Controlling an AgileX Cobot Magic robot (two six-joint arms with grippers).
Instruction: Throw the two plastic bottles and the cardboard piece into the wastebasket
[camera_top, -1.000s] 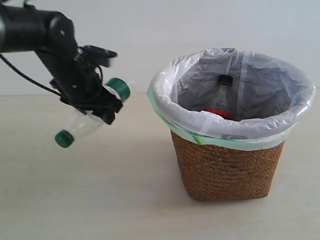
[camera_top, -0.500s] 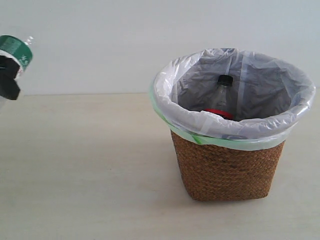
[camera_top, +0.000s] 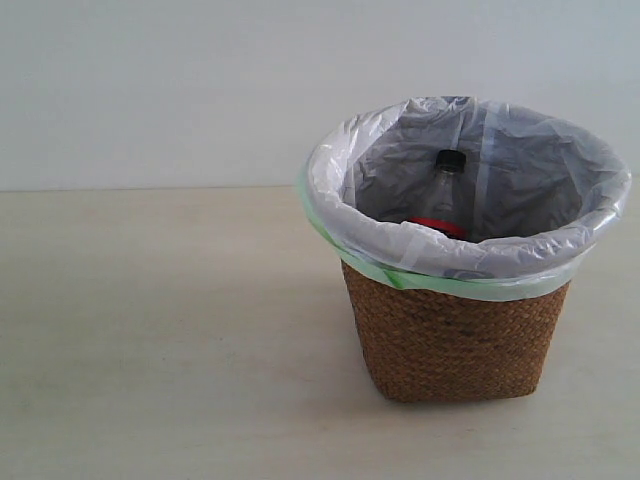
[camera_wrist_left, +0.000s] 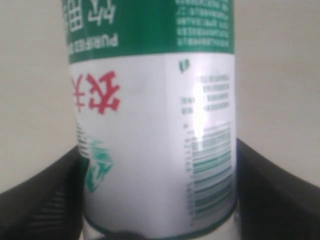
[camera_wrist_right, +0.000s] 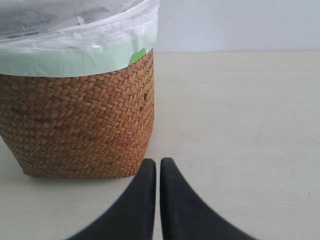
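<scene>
The wicker wastebasket (camera_top: 455, 335) with its white, green-edged bag stands on the table right of centre; its woven wall (camera_wrist_right: 80, 125) fills one side of the right wrist view. Inside it leans the longer bottle (camera_top: 440, 195), black cap up, red label just showing above the rim. The shorter bottle (camera_wrist_left: 155, 125) with the green-and-white label fills the left wrist view, held between the black fingers (camera_wrist_left: 45, 200) of my left gripper (camera_wrist_left: 157, 200), which is shut on it. My right gripper (camera_wrist_right: 158, 167) is shut and empty, above the table beside the basket. Neither arm shows in the exterior view. The cardboard piece is out of view.
Pale tabletop (camera_top: 170, 340) stretches to the left of and in front of the basket, with a plain light wall behind.
My left arm, holding the green-labelled bottle, has swung up and out past the left edge of the exterior view. The basket and the bottle in it have not moved.
</scene>
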